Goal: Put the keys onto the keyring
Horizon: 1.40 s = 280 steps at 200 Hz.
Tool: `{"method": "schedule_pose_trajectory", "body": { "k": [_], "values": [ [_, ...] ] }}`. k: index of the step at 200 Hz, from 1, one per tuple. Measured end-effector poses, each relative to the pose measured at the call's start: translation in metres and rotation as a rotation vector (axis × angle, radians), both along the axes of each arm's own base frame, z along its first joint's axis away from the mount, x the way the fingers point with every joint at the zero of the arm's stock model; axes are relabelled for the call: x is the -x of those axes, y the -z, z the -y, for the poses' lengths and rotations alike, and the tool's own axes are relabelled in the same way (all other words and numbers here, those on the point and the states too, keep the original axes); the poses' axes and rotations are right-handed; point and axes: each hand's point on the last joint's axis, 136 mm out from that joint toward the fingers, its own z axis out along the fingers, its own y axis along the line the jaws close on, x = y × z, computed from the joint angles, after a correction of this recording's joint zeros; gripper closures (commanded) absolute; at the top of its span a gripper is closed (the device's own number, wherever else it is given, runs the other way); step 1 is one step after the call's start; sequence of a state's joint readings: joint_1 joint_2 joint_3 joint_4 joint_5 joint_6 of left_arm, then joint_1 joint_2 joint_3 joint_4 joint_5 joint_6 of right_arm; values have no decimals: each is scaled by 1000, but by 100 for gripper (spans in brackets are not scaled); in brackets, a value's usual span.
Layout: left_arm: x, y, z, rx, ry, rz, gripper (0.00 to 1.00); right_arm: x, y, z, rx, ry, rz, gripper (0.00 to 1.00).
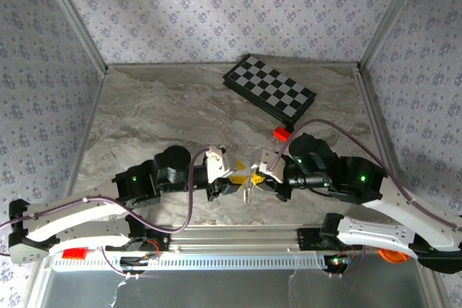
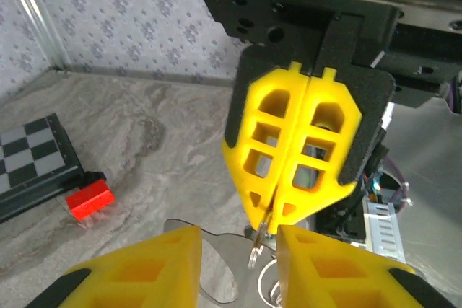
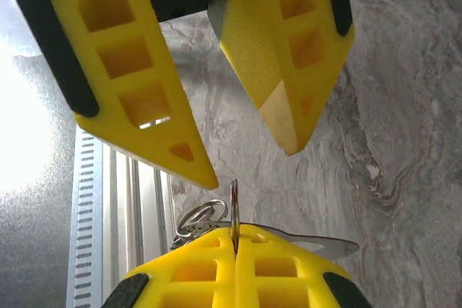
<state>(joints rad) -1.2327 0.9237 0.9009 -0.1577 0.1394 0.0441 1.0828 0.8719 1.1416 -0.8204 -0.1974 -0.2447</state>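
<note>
Marbled grey stone makes up the surface (image 1: pixel 144 120), boxed in by walls papered in a small floral print. A black-and-white chessboard (image 1: pixel 268 89) lies at the far right, and a red block (image 1: pixel 279 133) sits just in front of its near corner. A slotted metal rail (image 1: pixel 238 259) runs along the near edge.

Both arms reach inward and meet above the middle of the surface, near its front, with their yellow fingers pointed at each other.

The right hand (image 3: pixel 234 234) is clenched, its two fingers pressed flat together. It pinches the keyring (image 3: pixel 234 203) at the very tip. From the right wrist the keyring appears as a thin metal loop seen almost edge-on, standing up out of the seam between the fingers.

A silver bottle opener pokes out sideways from behind those fingertips, its rounded end pointing right. A cluster of small wire rings (image 3: pixel 195 218) shows on the other side. The bottle opener hangs clear of the stone.

The left hand (image 2: pixel 237 242) is released. Its fingers stand apart with nothing between them, just short of the right hand's tip. From the left wrist, the bottle opener's flat head and the small rings show through that gap.
</note>
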Motion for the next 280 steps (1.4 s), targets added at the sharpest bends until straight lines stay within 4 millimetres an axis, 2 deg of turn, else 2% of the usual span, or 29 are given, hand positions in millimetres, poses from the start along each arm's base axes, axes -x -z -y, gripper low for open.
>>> {"method": "schedule_pose_trajectory", "body": {
  "k": [42, 74, 101, 128, 169, 192, 266, 280],
  "values": [
    [8, 12, 2, -53, 46, -33, 70, 0, -7, -1, 15, -8, 3, 100],
    [9, 18, 3, -79, 54, -46, 75, 1, -4, -3, 31, -22, 0, 100],
    [9, 19, 3, -81, 56, -47, 77, 3, 0, -4, 52, -35, -8, 100],
    [9, 19, 3, -83, 58, -41, 84, 7, 2, -4, 64, -49, -13, 100],
    [9, 21, 6, -89, 62, -44, 85, 10, 2, -5, 66, -63, -13, 100],
    [12, 21, 7, -87, 78, -49, 100, 11, 2, -5, 68, -68, -15, 100],
    [19, 17, 6, -68, 112, -66, 100, 14, 0, -5, 58, -79, -11, 100],
    [20, 13, 4, -46, 115, -62, 100, 15, -4, -6, 39, -79, -5, 95]
  ]
}}
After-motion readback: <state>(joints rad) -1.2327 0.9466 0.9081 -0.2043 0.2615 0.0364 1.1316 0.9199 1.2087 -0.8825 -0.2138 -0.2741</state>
